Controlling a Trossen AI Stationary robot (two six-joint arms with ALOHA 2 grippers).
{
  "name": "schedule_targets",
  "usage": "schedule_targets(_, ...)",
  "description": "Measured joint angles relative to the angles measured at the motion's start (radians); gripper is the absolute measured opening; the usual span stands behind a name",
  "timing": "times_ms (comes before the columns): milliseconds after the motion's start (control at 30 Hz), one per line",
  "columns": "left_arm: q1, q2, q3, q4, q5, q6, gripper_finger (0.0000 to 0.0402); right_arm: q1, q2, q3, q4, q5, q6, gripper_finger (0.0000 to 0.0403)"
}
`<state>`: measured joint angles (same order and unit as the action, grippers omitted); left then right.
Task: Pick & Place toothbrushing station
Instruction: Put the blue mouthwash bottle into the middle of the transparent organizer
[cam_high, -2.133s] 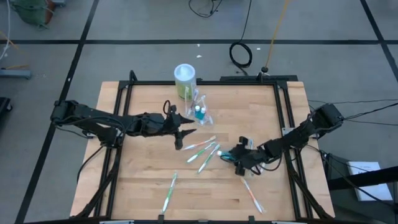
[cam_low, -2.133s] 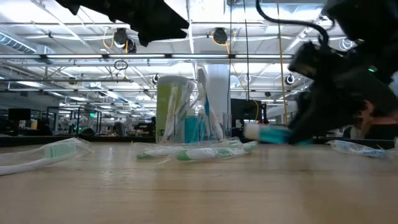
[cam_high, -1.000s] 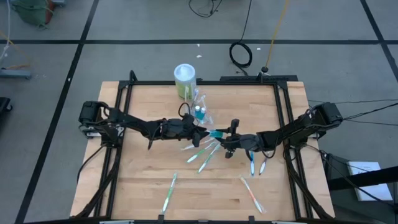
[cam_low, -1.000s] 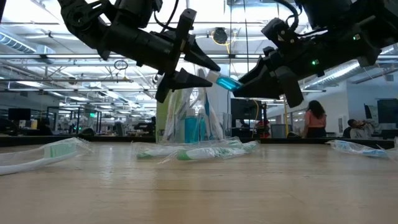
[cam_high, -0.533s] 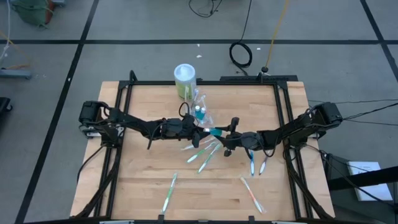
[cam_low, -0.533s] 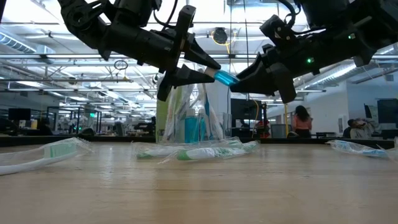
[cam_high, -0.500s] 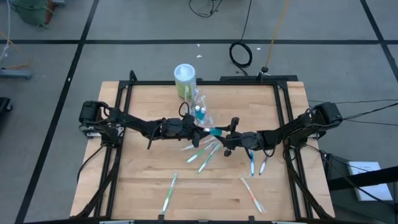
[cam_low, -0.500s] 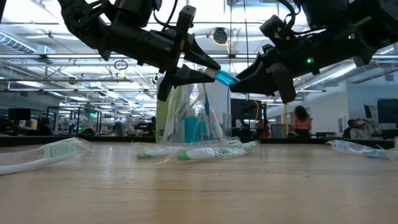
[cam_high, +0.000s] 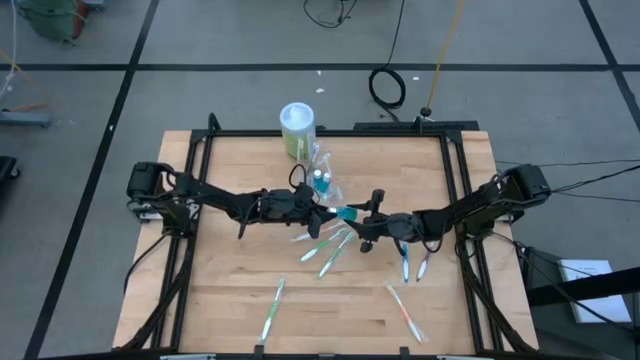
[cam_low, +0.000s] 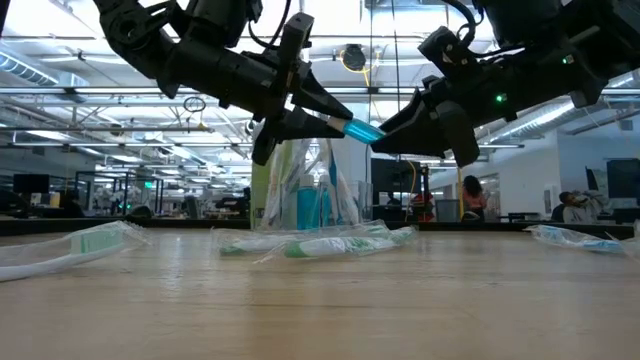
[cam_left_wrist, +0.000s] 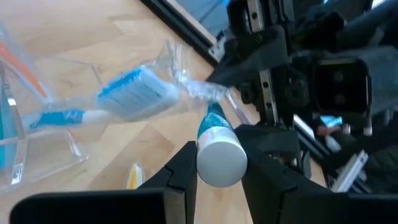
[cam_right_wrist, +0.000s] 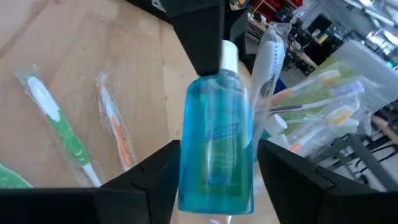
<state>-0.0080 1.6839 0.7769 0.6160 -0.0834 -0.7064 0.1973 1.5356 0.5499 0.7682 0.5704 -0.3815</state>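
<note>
Above mid-tabletop (cam_high: 230, 300) the two hands meet over a small blue bottle (cam_low: 362, 130) held in the air; the right hand (cam_low: 400, 128) has its fingers opened around its body; the left hand (cam_low: 322, 112) has its fingers on either side of the white cap (cam_left_wrist: 221, 163); the toothbrushing station (cam_high: 322, 182) stands just beyond them, beside the green canister (cam_high: 297, 130); wrapped toothbrushes (cam_high: 325, 243) lie nearer.

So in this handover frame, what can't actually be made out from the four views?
- High view: the blue bottle is too small between the left gripper and the right gripper to judge either grip.
- Left wrist view: the white cap faces the camera and hides the bottle body.
- Right wrist view: the bottle blocks much of the clear holder.
- Low view: the green canister is partly hidden by the holder's contents.
</note>
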Motion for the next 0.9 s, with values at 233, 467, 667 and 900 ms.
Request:
schedule_targets(233,0.024,-0.142,0.001,-0.288,0.058,0.125,0.0094,0.012,0.000,0.001,-0.062,0.004,0.103,0.0236)
schedule_targets(467,0.014,-0.327,0.125,-0.922,-0.066,0.235,0.0094,0.016,0.000,0.000,-0.129,0.002,0.159,0.0239)
schedule_targets(667,0.048,-0.311,0.360,-1.254,-0.252,0.336,0.0093,0.006,0.000,0.001,-0.122,0.001,0.154,0.0237)
schedule_targets(900,0.161,-0.159,0.489,-1.255,-0.149,0.415,0.0093,-0.008,0.000,0.001,-0.115,0.001,0.154,0.0236)
